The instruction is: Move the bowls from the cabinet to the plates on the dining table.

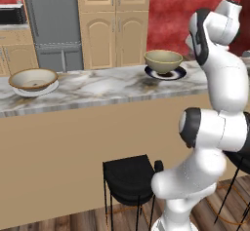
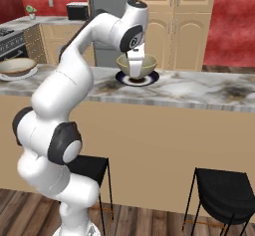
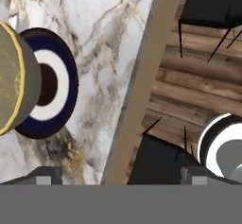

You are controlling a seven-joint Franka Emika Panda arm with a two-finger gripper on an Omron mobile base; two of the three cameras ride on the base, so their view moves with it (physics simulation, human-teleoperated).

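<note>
Two bowls sitting on two plates on dining table: olive bowl (image 2: 136, 64) on navy plate (image 2: 137, 78) beside gripper (image 2: 135, 68), jaws gaping apart; cream bowl (image 1: 33, 78) on white plate (image 1: 35, 89) resting farther off.

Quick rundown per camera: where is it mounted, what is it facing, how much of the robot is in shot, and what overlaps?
Left base view: behind the arm's left, facing the marble dining table; arm at right.
Right base view: behind its right, same table; arm at left, gripper open, close in front of the olive bowl.
Hand view: on the hand, looking down past the table edge to the black stool; finger tips at bottom.
Shared: all show the olive bowl on the navy plate; base views also share the tan-rimmed bowl.
</note>
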